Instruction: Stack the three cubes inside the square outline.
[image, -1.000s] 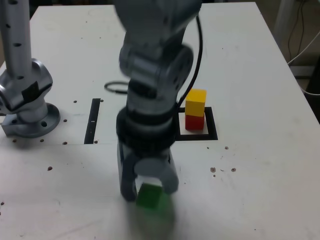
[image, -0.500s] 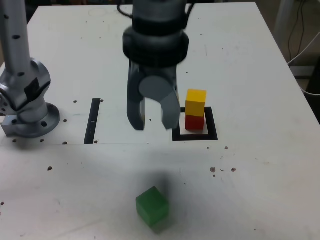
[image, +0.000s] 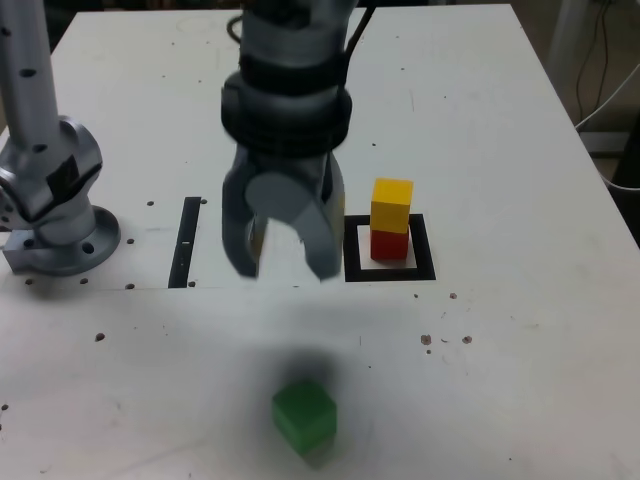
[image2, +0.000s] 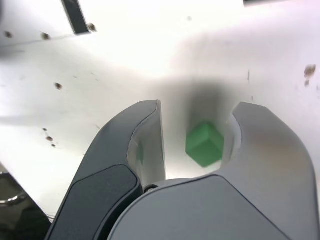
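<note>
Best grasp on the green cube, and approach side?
I'd come from above and pinch two opposite side faces of the green cube, about mid-height. It sits alone on the table, a corner toward the exterior camera, so the open gripper likely needs turning to square with those faces.

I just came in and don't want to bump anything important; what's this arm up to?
The robot arm is partway through stacking cubes. The yellow cube sits on the red cube inside the black square outline. The green cube lies apart on the table. The end effector hovers above the table, open and holding nothing, so the green one is probably next.
</note>
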